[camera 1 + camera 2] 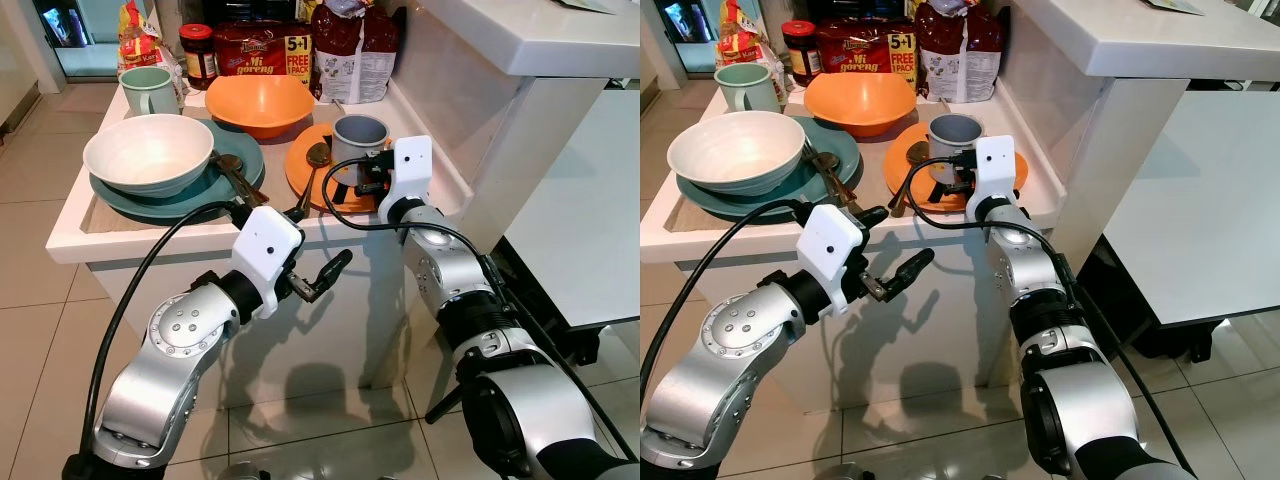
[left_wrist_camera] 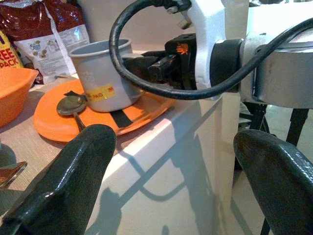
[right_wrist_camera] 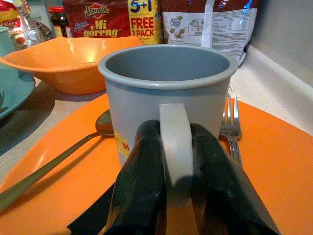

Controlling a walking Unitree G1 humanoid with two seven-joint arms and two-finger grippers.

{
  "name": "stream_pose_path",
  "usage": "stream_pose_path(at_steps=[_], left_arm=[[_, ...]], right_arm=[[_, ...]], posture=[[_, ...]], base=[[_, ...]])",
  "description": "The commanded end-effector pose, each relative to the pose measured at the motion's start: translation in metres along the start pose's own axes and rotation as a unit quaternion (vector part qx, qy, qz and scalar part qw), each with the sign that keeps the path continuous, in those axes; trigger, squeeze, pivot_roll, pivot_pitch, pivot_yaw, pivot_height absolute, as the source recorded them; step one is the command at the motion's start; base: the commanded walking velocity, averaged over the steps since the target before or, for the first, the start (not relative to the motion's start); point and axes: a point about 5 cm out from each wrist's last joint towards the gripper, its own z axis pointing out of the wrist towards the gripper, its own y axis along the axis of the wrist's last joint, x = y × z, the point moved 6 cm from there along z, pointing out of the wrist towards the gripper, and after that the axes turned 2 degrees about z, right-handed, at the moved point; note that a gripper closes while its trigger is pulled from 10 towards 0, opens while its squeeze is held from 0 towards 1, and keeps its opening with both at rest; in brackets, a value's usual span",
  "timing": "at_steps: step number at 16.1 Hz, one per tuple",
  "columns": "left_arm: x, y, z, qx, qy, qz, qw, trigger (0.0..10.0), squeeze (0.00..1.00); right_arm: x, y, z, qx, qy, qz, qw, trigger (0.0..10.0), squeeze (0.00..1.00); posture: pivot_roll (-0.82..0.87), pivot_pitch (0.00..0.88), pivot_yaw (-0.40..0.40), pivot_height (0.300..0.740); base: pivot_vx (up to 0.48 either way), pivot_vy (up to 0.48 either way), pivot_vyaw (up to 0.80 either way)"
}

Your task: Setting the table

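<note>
The right gripper (image 3: 176,196) pinches the handle of the upright grey mug (image 3: 168,93), mouth up on the orange plate (image 1: 300,165) near the tabletop's (image 1: 70,240) front edge, while the left gripper (image 1: 322,280) hangs spread and empty below that edge.

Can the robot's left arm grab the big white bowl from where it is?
Probably not yet: the left gripper hangs open below the counter edge, and the white bowl sits up on the teal plate.
</note>
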Motion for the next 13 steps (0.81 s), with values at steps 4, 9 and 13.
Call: stream_pose_path(at_steps=[4, 9, 13], left_arm=[[0.021, -0.001, 0.005, -0.001, 0.076, 0.024, 0.997, 10.0, 0.0], [0.033, 0.009, -0.008, -0.038, 0.139, 0.002, 0.99, 10.0, 0.0], [0.031, 0.012, -0.022, -0.059, 0.133, -0.009, 0.989, 10.0, 0.0]], right_arm=[[-0.004, 0.011, -0.003, -0.03, -0.007, 0.006, 1.0, 0.0, 0.0], [0.002, 0.093, -0.054, -0.23, 0.011, -0.045, 0.972, 0.0, 0.0], [0.012, 0.1, -0.119, -0.273, 0.061, -0.054, 0.958, 10.0, 0.0]], posture=[[0.11, 0.015, -0.047, 0.74], [0.11, 0.031, -0.051, 0.74], [0.09, 0.044, -0.055, 0.74]], base=[[0.0, 0.0, 0.0], [0.0, 0.0, 0.0], [0.0, 0.0, 0.0]])
